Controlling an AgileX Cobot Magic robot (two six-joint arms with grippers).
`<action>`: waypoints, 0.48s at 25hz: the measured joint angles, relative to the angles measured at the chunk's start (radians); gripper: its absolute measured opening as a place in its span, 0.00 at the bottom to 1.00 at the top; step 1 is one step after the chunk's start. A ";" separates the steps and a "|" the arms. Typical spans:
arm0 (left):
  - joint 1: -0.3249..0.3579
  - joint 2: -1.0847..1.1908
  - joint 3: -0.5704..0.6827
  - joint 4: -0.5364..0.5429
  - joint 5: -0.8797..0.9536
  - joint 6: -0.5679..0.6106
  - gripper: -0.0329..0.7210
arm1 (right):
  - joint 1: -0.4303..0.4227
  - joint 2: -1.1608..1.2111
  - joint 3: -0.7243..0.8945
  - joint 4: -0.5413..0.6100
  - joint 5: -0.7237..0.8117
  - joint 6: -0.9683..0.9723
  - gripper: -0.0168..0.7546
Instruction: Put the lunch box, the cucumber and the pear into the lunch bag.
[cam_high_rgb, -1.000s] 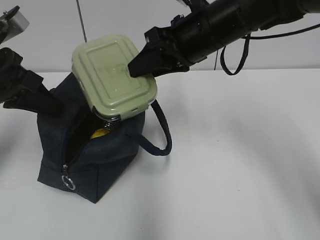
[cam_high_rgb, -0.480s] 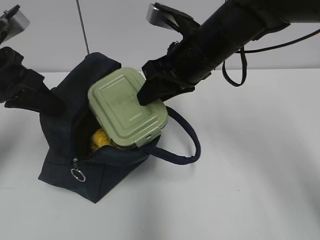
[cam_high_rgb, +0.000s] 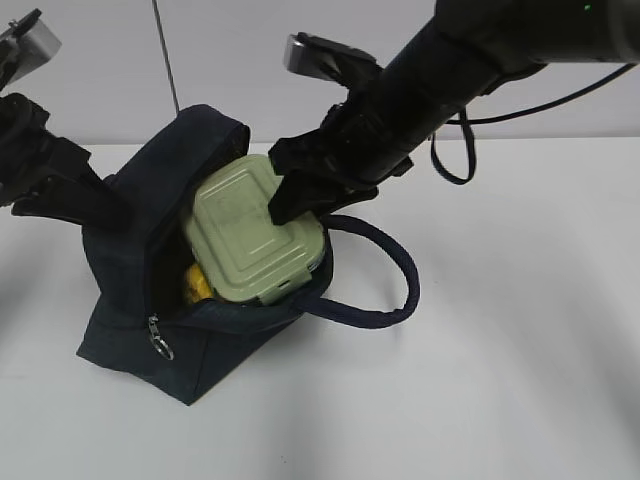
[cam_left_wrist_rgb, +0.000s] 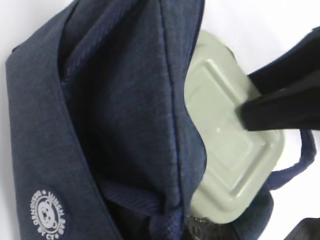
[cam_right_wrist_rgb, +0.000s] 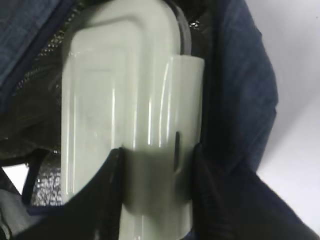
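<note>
The dark navy lunch bag stands on the white table with its mouth open. My right gripper is shut on the pale green lunch box, one finger on its lid and one under it. The box sits tilted, partly inside the bag's mouth. In the right wrist view the lunch box fills the space between my fingers, with silver lining behind it. A yellow bit of the pear shows inside, below the box. The cucumber is hidden. My left gripper is shut on the bag's left rim fabric.
The bag's thick loop handle lies out to the right on the table. The zipper's ring pull hangs at the bag's front lower corner. A white wall rises behind the table.
My right gripper has carried the lunch box down from above the bag into its mouth. The handle has swung out to the right. The left gripper has stayed put.
</note>
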 joint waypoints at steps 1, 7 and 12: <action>-0.007 0.000 0.000 0.001 -0.001 0.000 0.05 | 0.017 0.024 -0.025 0.002 0.000 0.007 0.36; -0.014 0.000 0.000 0.009 -0.008 0.000 0.05 | 0.061 0.137 -0.170 -0.002 -0.016 0.107 0.36; -0.014 0.000 0.000 0.009 0.001 0.000 0.05 | 0.062 0.215 -0.261 0.027 -0.024 0.127 0.36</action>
